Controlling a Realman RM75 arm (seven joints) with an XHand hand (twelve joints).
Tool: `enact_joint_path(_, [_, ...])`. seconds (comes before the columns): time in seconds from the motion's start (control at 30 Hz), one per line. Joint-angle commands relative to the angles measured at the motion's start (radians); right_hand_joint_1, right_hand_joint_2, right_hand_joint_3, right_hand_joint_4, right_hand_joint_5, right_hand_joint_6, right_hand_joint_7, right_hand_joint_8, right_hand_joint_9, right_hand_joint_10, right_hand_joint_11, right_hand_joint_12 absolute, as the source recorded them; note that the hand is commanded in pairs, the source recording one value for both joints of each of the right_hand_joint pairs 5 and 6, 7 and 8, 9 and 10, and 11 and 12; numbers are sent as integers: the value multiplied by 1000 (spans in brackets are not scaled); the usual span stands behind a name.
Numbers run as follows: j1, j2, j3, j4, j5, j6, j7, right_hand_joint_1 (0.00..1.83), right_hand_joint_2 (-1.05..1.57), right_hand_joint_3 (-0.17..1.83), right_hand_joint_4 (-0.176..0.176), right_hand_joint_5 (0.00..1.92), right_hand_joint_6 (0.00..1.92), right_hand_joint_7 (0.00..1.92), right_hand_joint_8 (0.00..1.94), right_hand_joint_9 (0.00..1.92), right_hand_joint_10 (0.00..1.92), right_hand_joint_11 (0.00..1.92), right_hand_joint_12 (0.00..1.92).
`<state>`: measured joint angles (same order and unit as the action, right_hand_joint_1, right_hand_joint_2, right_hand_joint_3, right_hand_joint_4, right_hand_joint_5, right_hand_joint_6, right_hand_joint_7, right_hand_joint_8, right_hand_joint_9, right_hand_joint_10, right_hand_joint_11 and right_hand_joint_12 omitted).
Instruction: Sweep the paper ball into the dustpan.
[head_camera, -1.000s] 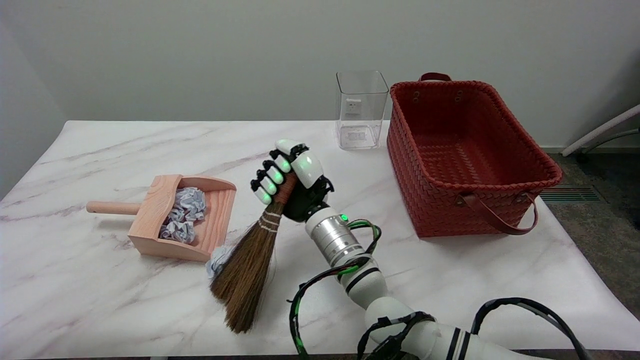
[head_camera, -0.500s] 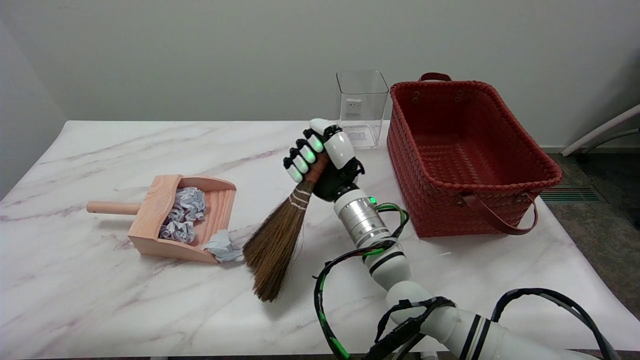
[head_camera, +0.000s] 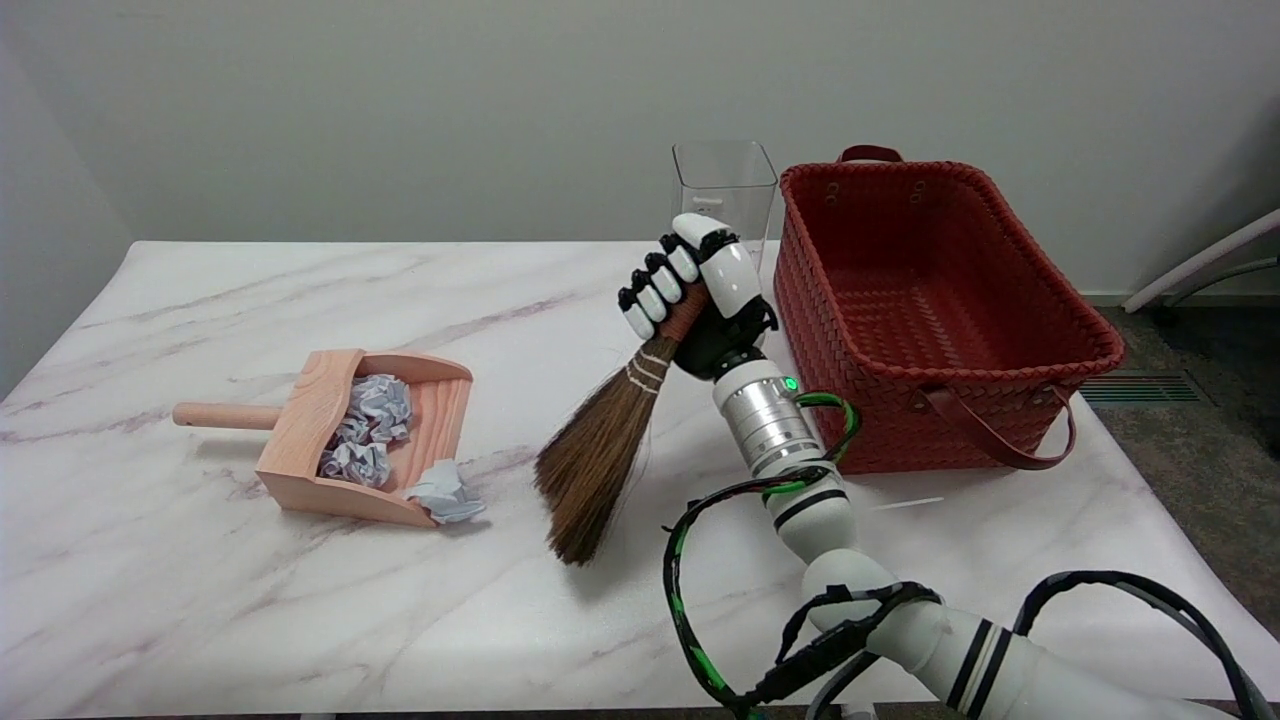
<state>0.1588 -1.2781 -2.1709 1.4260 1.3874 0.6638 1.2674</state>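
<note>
White marble-patterned bench (head_camera: 200, 600) runs up to a plain pale wall, seen from the head view. Toward its left lies a light wooden dustpan (head_camera: 440, 400) with a round peg handle pointing left and its open mouth facing right; two crumpled white-and-blue paper wads sit inside it. A third crumpled paper ball (head_camera: 444, 493) lies at the near right corner of the dustpan's lip, touching the edge and resting partly on the bench. To its right, a small brown straw hand broom (head_camera: 592, 462) with white binding threads hangs tilted, bristles down and to the left, their tips close to the bench and apart from the paper ball. The black-and-white right hand (head_camera: 700, 300) has its fingers wrapped tightly around the broom's short reddish handle. Behind the hand stands a clear square plastic container (head_camera: 722, 175), and beside it a large red woven basket (head_camera: 1040, 400) with brown strap handles.
</note>
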Motion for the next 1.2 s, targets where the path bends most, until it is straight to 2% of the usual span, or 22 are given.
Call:
enact_joint_path(0.03, [0,27,26,-2,-58,19,-188,684,1571,1035,0,1920,1920,1920,1920,1920,1920,1846,1846])
enact_joint_path(0.2, [65,-60,16,-51,-70,27,-369,684,1571,1051,0,1920,1920,1920,1920,1920,1920,1866,1866])
enact_joint_path(0.4, [89,-110,10,-69,-132,28,-479,705,1569,1032,0,1920,1920,1920,1920,1920,1920,1864,1864])
enact_joint_path(0.67, [156,-201,-22,-71,-133,18,-667,728,1571,1014,0,1920,1920,1920,1920,1920,1920,1852,1852])
enact_joint_path(0.83, [185,-225,-50,-80,-130,22,-726,742,1571,1037,0,1920,1920,1920,1920,1920,1920,1833,1833])
enact_joint_path(1.2, [173,-240,-101,-21,-135,25,-732,751,1571,1113,0,1920,1920,1920,1920,1920,1920,1834,1834])
